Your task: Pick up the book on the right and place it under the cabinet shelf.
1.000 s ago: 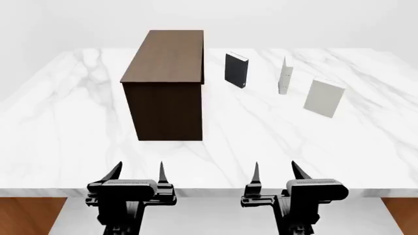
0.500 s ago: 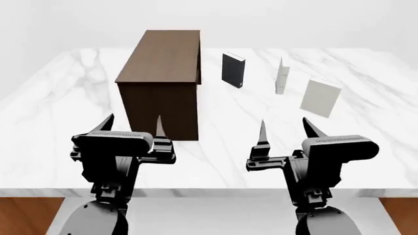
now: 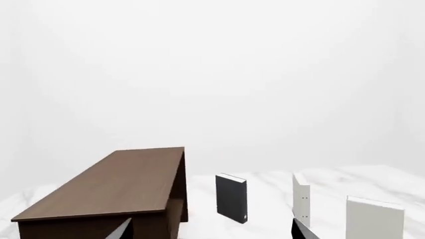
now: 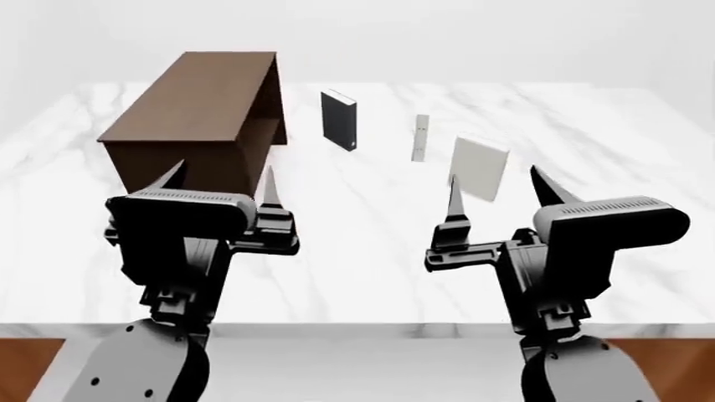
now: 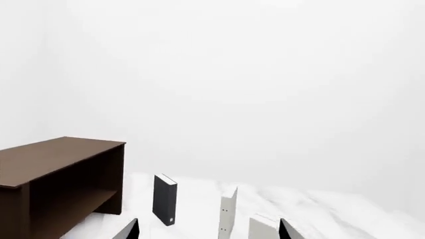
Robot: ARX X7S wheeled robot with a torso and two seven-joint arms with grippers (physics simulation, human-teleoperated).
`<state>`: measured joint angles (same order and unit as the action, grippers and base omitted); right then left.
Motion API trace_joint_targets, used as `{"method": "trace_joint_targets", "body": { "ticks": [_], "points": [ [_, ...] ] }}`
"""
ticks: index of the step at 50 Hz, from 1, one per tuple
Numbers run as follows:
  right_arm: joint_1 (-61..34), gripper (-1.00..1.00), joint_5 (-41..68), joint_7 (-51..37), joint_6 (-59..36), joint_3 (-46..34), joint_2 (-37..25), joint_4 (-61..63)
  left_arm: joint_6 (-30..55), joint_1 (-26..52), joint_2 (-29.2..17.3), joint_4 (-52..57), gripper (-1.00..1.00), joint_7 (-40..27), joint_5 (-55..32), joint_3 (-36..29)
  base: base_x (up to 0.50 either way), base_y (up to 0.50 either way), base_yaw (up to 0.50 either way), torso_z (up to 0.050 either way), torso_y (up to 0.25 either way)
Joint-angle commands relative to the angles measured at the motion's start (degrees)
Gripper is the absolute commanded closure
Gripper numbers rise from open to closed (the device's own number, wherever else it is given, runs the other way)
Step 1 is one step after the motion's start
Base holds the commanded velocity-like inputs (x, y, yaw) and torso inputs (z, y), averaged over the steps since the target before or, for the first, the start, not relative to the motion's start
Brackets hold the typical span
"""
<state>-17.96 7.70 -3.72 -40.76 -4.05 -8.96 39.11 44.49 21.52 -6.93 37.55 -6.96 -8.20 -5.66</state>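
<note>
From the head view, my right gripper (image 4: 493, 186) hangs wide open and empty just short of the book (image 4: 480, 168), which stands upright on the table (image 4: 625, 167), rightmost of three. I judge I should reach forward, straddle its thin edges squarely and close gently so it doesn't topple. My left gripper (image 4: 219, 182) is spread and empty too, before the cabinet (image 4: 196, 117).

The left wrist view shows the black book (image 3: 231, 197), the dotted book (image 3: 301, 199) and my target in a row.

The right wrist view shows the shelf (image 5: 63, 204) inside the open cabinet.

Since half a second ago, both arms rose forward and the view swung right.
</note>
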Motion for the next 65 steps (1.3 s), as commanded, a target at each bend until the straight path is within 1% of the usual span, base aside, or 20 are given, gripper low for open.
{"method": "trace_joint_targets", "body": {
  "ticks": [1,8,14,24,46,65],
  "points": [
    [-1.6,-1.00,0.7,-0.4,-2.6,-0.6,-0.6,2.2,1.3,1.6,-0.7,0.5,-1.00,-0.4,-0.9,0.0,0.10,-0.32,0.00,0.000,0.000],
    [-1.9,-1.00,1.2,-0.5,-2.8,-0.7,-0.9,2.7,0.7,1.7,-1.0,0.1,-1.00,-0.5,-1.1,-0.3,0.18,-0.19,0.00,0.000,0.000],
    [-2.4,-1.00,1.7,-0.7,-3.3,-0.5,-1.0,3.2,-1.8,1.3,-1.4,-2.3,-1.00,-0.6,-0.8,-0.7,0.25,-0.15,0.00,0.000,0.000],
    [-3.4,-1.00,2.1,-1.2,-4.8,-0.8,-1.3,4.1,0.0,1.9,-0.9,0.6,-1.00,-0.5,-3.1,-0.7,0.28,-0.18,0.00,0.000,0.000],
    [-4.3,-1.00,3.3,-2.0,-6.1,-1.3,-1.8,5.8,-0.6,2.0,-1.8,0.3,-1.00,-1.3,-4.4,-0.5,0.28,-0.35,0.00,0.000,0.000],
    [-4.6,-1.00,4.1,-2.5,-6.0,-1.9,-2.3,6.5,-0.1,2.3,-2.7,0.9,-1.00,-2.3,-5.2,-0.1,0.37,-0.01,0.00,0.000,0.001]
  ]
}}
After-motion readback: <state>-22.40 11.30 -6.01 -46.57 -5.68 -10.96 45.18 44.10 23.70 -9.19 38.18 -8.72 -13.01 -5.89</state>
